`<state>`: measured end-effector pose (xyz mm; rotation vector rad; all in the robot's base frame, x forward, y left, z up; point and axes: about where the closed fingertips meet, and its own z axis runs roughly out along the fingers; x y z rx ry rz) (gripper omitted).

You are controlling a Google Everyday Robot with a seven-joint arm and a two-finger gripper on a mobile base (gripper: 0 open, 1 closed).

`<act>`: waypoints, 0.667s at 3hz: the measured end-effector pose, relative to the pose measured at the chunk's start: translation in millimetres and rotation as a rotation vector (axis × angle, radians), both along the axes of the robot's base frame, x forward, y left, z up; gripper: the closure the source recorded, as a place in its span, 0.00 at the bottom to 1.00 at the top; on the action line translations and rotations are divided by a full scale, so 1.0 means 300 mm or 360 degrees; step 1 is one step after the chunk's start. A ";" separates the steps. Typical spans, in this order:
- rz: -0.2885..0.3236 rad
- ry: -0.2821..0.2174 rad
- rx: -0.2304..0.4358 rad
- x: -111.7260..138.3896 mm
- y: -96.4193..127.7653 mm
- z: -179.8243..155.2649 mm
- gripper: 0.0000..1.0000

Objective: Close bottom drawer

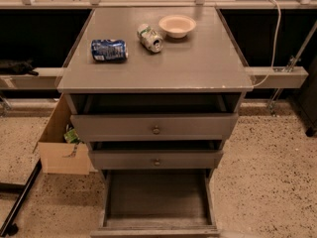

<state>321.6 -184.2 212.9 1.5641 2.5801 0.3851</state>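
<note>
Plainly, the bottom drawer is sitting pulled far out at the foot of the grey cabinet, its shallow box lying empty and its plain front reaching the lower edge of the view. The gripper is not showing anywhere in the camera view, so whether it is wide, narrow or holding something I cannot tell. The closing push is looking not yet begun. The middle drawer and top drawer are both standing slightly proud above it, so an arm coming in high is risking a knock against them. An off-centre push is likely skewing the long box and jamming it. A hard shove is risking rolling the blue can and the dented can, both lying on their sides near the bowl.
</note>
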 end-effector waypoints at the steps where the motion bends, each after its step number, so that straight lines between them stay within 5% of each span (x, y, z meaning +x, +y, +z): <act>1: -0.0015 0.0131 -0.0073 0.037 0.039 -0.138 1.00; 2: -0.0009 0.0140 -0.0093 0.031 0.038 -0.149 1.00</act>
